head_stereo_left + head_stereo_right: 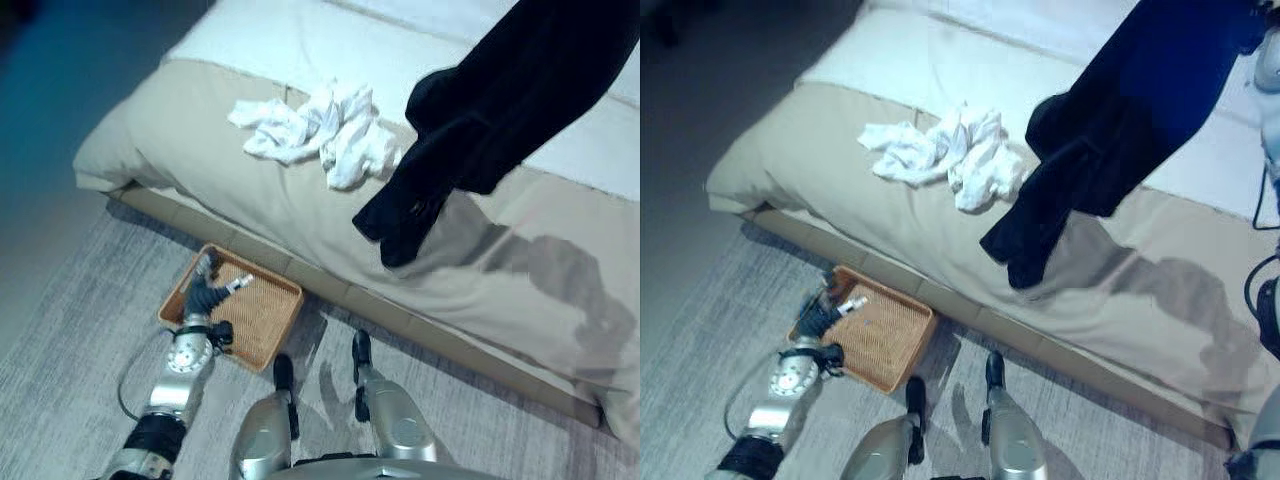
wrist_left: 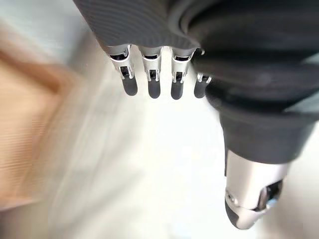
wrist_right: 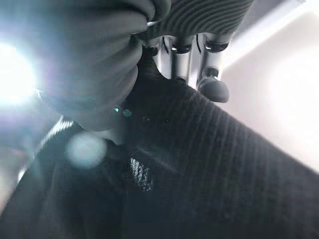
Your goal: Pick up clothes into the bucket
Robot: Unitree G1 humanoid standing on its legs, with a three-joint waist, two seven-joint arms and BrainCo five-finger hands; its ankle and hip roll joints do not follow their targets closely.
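A dark garment (image 1: 490,110) hangs in the air over the bed, its lower end dangling just above the beige cover. My right hand (image 3: 189,55) is shut on its ribbed dark cloth (image 3: 209,164), up at the right. A crumpled pile of white clothes (image 1: 320,125) lies on the bed to the garment's left. A shallow wicker basket (image 1: 270,320) sits on the rug at the foot of the bed. My left hand (image 1: 205,290) reaches over the basket's left rim with straight fingers (image 2: 149,84), open and holding nothing.
The bed (image 1: 200,150), with a beige cover and a white sheet, fills the upper part of the scene; its low base (image 1: 430,330) runs diagonally just behind the basket. A grey rug (image 1: 70,350) lies below, with darker bare floor (image 1: 60,90) to the left.
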